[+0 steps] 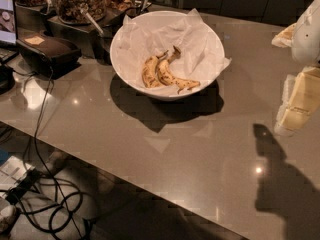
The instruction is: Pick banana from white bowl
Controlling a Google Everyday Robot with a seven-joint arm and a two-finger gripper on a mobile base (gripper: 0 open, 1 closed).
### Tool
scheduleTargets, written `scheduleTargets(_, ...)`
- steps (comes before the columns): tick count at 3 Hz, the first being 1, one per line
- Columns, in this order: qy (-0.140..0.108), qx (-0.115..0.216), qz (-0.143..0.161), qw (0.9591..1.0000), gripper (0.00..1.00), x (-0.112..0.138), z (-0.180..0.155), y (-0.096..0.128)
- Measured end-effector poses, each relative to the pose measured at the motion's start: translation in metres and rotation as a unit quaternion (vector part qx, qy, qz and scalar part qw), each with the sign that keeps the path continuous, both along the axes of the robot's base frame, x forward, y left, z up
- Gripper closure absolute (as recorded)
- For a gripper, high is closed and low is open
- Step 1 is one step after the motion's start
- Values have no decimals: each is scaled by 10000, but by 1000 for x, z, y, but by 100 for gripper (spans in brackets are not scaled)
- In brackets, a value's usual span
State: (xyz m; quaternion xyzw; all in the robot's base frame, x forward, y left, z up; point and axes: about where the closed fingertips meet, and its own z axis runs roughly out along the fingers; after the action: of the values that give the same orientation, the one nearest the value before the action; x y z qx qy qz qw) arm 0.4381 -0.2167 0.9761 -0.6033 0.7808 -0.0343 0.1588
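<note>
Black wires (pixel 42 196) lie in loops on the floor at the bottom left, closest of all. One wire runs up onto the desk (pixel 165 149) to a dark box (pixel 47 51) near the left edge. A lit screen (pixel 6 14) shows a little at the far left. Behind the box stands a glass jar (pixel 77 1) full of nuts, with a scoop handle sticking out.

Next comes the white bowl (pixel 150 93). It is big and round, and it sits on the desk near the back, a little left of the middle. Crumpled white paper (pixel 200 44) lines it and pokes over the rim. Two bananas (pixel 162 74) lie inside on the paper, side by side, yellow with brown spots.

The desk is smooth, brown-gray and shiny, with small bright dots of light on it. The bowl makes a dark shadow in front.

At the far right edge hangs the end effector (pixel 292 111), white and cream, up above the desk and well apart from the bowl. It holds nothing that shows, and it is wide open. Its dark shadow (pixel 280 184) falls on the desk below.
</note>
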Motion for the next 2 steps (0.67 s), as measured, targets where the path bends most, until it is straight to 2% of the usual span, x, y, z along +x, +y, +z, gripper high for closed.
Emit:
scheduleTargets(1, 0, 0, -2, 10000, 0, 0, 0, 0)
scheduleTargets(2, -16, -2, -202, 9998, 0, 4, 2, 1)
